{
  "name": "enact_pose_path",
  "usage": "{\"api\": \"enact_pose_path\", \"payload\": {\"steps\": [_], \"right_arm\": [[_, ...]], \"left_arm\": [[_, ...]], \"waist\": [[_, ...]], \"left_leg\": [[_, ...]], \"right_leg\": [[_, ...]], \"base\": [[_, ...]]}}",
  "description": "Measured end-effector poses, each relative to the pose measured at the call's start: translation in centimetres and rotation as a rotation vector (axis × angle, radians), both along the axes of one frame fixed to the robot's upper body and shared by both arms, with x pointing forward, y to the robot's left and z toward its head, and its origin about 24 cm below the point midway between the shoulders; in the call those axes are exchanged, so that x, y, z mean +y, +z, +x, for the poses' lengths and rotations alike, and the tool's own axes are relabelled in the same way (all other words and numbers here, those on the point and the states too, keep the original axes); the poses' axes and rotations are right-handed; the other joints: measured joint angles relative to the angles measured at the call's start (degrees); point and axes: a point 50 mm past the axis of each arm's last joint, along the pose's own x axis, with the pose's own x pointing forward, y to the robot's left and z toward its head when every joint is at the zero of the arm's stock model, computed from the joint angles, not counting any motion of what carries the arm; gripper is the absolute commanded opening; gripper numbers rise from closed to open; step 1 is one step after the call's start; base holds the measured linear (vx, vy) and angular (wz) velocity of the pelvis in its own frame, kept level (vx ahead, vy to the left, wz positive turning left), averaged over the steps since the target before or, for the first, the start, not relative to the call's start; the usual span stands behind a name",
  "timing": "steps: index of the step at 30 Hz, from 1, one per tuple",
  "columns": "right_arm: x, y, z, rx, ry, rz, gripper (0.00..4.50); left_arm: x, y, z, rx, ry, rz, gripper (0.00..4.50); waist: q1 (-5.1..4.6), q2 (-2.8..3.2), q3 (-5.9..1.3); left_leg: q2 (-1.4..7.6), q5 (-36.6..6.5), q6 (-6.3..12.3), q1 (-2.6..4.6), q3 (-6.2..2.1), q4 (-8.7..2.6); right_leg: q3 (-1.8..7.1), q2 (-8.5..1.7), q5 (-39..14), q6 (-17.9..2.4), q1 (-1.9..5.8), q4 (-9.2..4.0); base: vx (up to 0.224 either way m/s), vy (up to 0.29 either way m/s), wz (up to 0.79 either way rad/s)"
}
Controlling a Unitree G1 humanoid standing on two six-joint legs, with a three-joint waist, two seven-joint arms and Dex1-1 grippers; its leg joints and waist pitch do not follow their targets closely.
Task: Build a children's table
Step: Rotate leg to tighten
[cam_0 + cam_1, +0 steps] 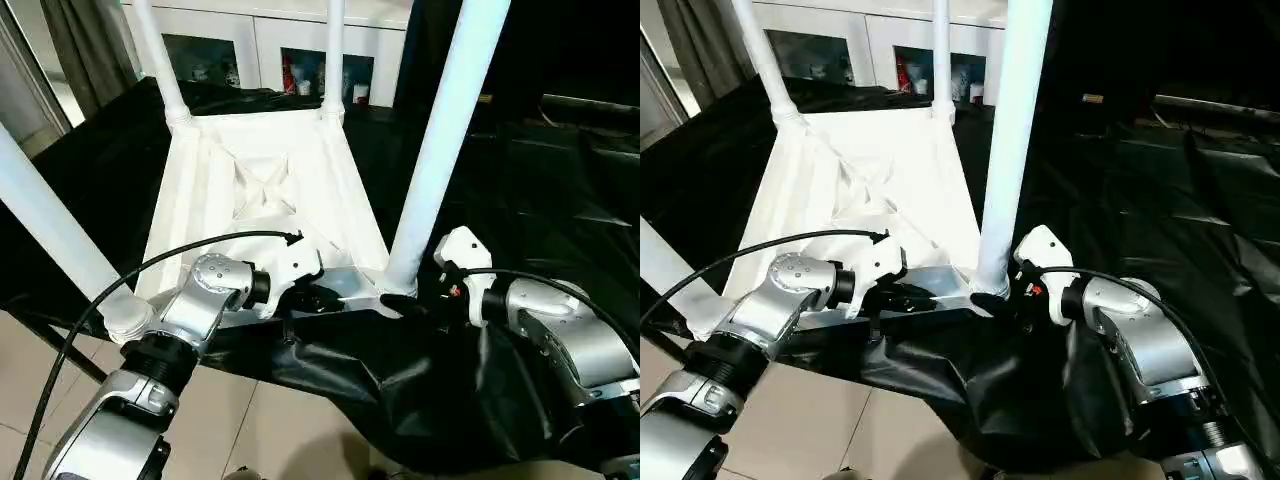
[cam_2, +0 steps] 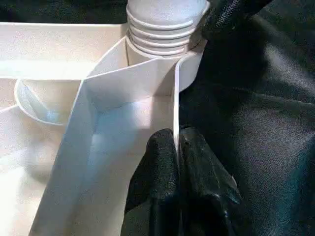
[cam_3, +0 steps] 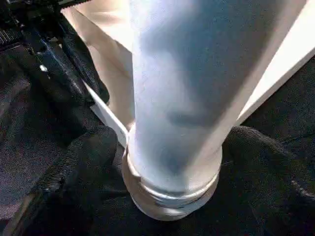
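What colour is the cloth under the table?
Black cloth, clearest in the left eye view.

Leg [image 1: 447,140] tops beyond frame edge

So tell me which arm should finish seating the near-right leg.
Right. The right gripper has a finger either side of the long white tube leg at its base, while the left gripper is pinching the white plastic tabletop's rim.

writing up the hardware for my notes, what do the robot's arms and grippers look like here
Both forearms are silver metal, rounded, with black rings at the joints. The left arm has a thin black cable arching over it to a white wrist housing. The right arm has a similar black cable, and its white wrist housing has a small red spot. The left gripper and right gripper each have two black fingers with a textured surface.
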Motion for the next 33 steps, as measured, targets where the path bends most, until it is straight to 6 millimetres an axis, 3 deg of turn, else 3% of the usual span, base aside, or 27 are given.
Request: {"api": "enact_pose_path", "payload": {"steps": [9, 20, 24, 28, 33], "right_arm": [[-0.1, -0.5, -0.3, 0.016, -0.005, -0.002, 2.82], [0.3, -0.9, -0.3, 0.016, -0.026, 0.024, 2.69], [0.9, -1.9, 0.6, -0.014, -0.191, 0.063, 2.68], [2.3, -2.7, 3.0, -0.031, -0.521, 0.135, 2.67], [3.7, -2.9, 4.5, -0.032, -0.740, 0.173, 2.67]], "left_arm": [[0.0, -0.1, -0.2, 0.003, -0.005, 0.001, 0.00], [0.2, -0.2, -0.3, 0.007, 0.008, 0.008, 0.00], [-0.6, -0.4, 0.3, -0.017, 0.098, 0.014, 0.00], [-3.4, -0.5, 2.1, -0.034, 0.279, 0.019, 0.00], [-5.7, -0.5, 2.7, -0.045, 0.387, 0.023, 0.00]], "waist": [[-0.07, 0.01, -0.01], [-0.27, 0.00, -0.01], [-1.11, -0.23, -0.13], [-2.26, -0.42, -0.18], [-2.65, -0.44, -0.23]], "left_leg": [[0.00, 0.0, 0.00, 0.01, 0.01, 0.00], [0.00, 0.0, 0.00, 0.00, 0.00, -0.01], [-0.02, 0.0, -0.08, 0.16, 0.01, 0.02], [-0.06, -0.1, -0.47, 0.31, -0.04, 0.04], [-0.05, 0.0, -0.51, 0.21, -0.16, 0.03]], "right_leg": [[-0.01, -0.01, 0.0, 0.0, 0.00, 0.00], [-0.01, 0.00, 0.0, 0.0, 0.00, 0.00], [0.00, 0.00, 0.0, 0.0, 0.11, -0.01], [-0.13, -0.02, 0.0, 0.0, 0.39, -0.21], [-0.20, -0.02, 0.0, 0.0, 0.48, -0.34]], "base": [[0.000, 0.000, 0.00], [0.000, 0.000, 0.00], [0.000, 0.000, 0.00], [0.000, 0.000, 0.00], [0.000, 0.000, 0.00]]}}
